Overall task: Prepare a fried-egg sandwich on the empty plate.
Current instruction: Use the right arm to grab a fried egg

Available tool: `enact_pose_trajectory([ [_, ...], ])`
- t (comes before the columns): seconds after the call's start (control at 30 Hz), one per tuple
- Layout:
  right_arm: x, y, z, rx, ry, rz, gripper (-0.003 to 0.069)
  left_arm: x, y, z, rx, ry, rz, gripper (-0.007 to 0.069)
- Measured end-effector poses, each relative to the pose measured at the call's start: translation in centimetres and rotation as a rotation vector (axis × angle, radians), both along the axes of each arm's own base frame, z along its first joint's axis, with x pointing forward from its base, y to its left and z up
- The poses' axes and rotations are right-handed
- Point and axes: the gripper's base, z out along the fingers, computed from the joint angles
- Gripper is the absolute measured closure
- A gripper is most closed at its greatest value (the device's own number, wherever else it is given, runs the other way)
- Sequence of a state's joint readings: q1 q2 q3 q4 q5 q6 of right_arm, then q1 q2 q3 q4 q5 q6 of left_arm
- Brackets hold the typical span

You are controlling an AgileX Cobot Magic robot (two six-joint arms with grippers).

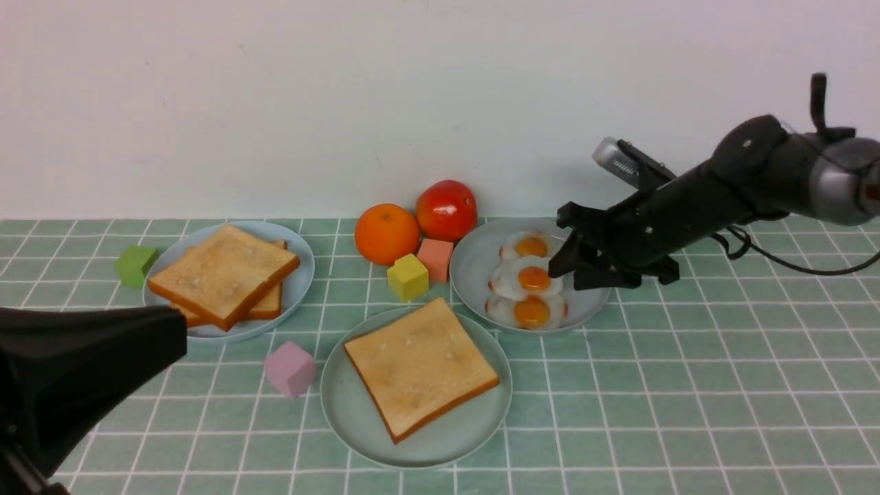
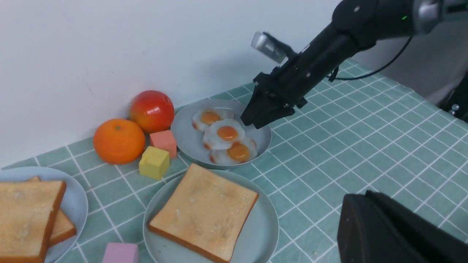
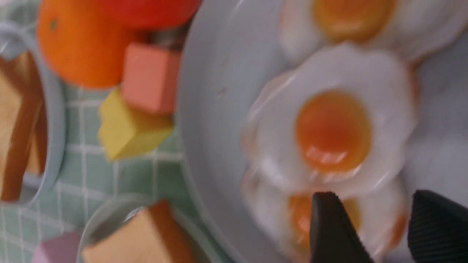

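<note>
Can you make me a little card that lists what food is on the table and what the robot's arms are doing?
big plate: one toast slice on it, no egg yet
blue plate: two stacked toast slices
grey plate: three fried eggs in a row
right end effector: open, holding nothing, above the grey plate close to the eggs
left end effector: low at the near left, away from the food; open or shut unclear
fruit: orange and red fruit by the wall
cubes: green, yellow, salmon, pink
</note>
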State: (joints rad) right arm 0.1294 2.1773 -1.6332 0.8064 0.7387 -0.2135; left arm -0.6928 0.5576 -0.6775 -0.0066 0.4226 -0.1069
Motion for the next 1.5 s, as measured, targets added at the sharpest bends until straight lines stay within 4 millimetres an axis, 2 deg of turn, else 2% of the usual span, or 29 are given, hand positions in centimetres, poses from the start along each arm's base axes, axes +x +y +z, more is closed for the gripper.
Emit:
enact_pose_trajectory([
  [0.13,0.8,-0.6,-0.6,0.029,0.009,-0.037,0.0343,0.0,0.0,0.0,-0.002,-0.001,0.0,0.0638],
  [0.47,1.7,-0.3,-2.9,0.106,0.037,-0.114,0.0343,0.0,-0.1,0.0,-0.015,0.004,-0.003,0.0638],
  [0.8,1.8,-0.2,-3.2,0.122,0.016,-0.096,0.0346,0.0,-0.1,0.0,-0.02,0.01,-0.004,0.0638],
  [1.17,2.1,0.1,-4.1,0.176,0.034,-0.128,0.04,-0.1,-0.1,-0.2,-0.02,0.036,-0.008,0.0638],
  [1.33,2.2,0.1,-4.1,0.179,0.03,-0.127,0.0484,-0.1,-0.1,-0.2,-0.019,0.042,-0.009,0.0638],
  [1.43,2.2,0.1,-3.9,0.169,0.008,-0.1,0.0588,-0.1,-0.1,-0.2,-0.018,0.043,-0.009,0.0638],
  [1.5,2.1,0.1,-3.0,0.166,-0.018,-0.078,0.0589,-0.1,-0.1,-0.2,-0.018,0.043,-0.009,0.0638],
])
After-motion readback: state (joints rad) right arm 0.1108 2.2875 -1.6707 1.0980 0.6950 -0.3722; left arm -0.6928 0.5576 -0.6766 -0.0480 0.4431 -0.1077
